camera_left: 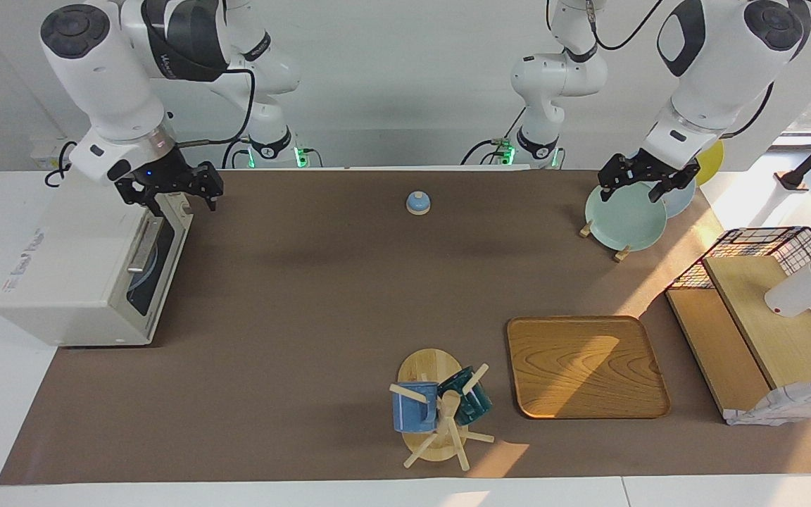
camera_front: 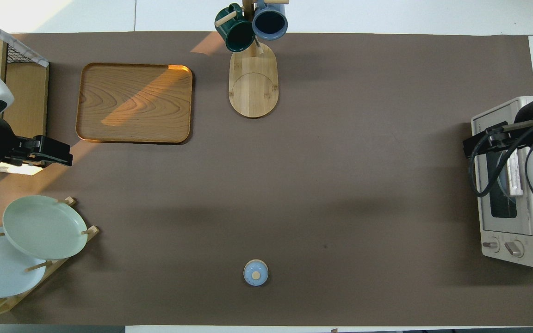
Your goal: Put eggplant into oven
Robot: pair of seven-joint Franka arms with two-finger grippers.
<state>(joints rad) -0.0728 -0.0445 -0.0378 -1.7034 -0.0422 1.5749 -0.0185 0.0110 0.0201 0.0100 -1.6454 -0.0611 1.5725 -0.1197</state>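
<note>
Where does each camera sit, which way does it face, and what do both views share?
Facing view: high across the table, facing the robots; both arms show in large part, right gripper at the oven, left gripper over the green plate.
Overhead view: above the robots' end, looking steeply down; only wrists and grippers show.
Shared: oven, wooden tray, mug tree, blue lid.

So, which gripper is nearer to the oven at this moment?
Right. The right gripper is over the top edge of the oven, just above its door. The left gripper is over the plates at the left arm's end of the table.
</note>
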